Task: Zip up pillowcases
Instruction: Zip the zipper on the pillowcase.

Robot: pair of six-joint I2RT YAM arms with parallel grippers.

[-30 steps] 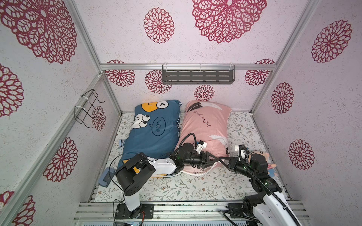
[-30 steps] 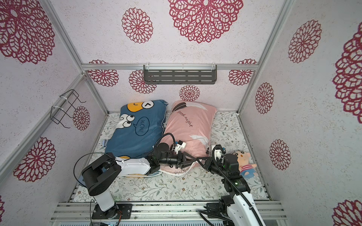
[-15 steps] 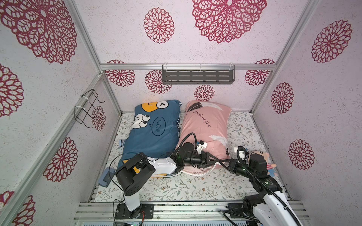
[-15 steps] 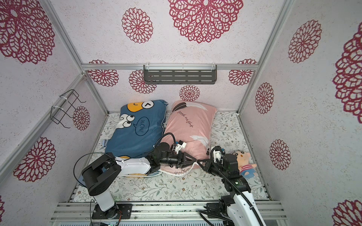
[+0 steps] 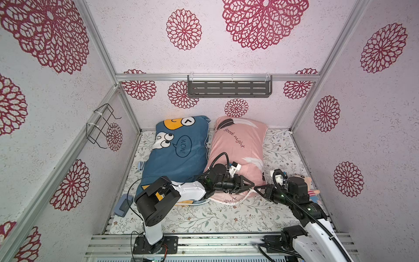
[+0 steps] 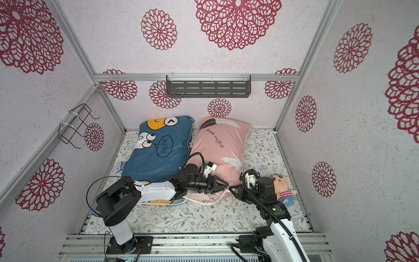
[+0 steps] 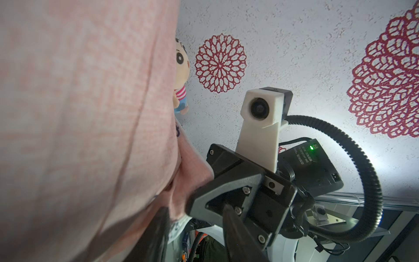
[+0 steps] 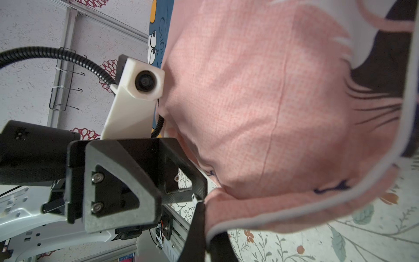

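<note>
Pink pillowcase (image 5: 238, 145) hem, toward the tabletop's (image 5: 226, 217) front edge, seems clamped by the right gripper; if the right gripper's (image 5: 257, 188) pressed-together fingers (image 8: 197, 226) slip, the case is left unzipped.

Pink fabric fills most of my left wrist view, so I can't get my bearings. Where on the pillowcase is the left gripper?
Observer: In both top views the left gripper is at the pink pillowcase's edge nearest the arm bases, close to its right corner.
Operator: And the other pillowcase? I see none.
Observer: The blue pillowcase lies alongside the pink one, on the robot's left; the left arm reaches across its near end.
</note>
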